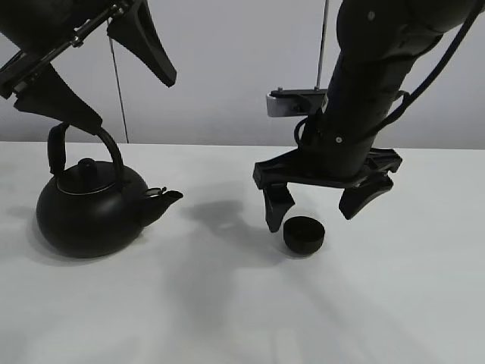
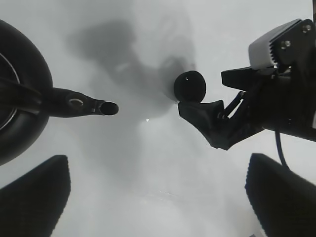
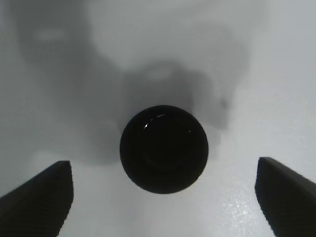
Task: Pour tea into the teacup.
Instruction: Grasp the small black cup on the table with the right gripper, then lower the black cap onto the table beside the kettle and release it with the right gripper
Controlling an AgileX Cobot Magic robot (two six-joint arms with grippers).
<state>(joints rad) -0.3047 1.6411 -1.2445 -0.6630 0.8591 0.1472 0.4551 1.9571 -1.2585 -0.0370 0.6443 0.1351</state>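
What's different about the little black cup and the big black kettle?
The kettle is much bigger than the teacup. The kettle has an arched handle, a lid and a spout; the teacup has none of these and is open on top. Both are round and black.

White table (image 1: 227,318), pale grey wall (image 1: 227,68)

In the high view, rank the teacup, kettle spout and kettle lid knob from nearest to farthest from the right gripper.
1. The teacup: on the table just below the right gripper, whose fingers stand open.
2. The kettle spout: toward the view's left, pointing at the cup.
3. The kettle lid knob: farther left, atop the kettle.
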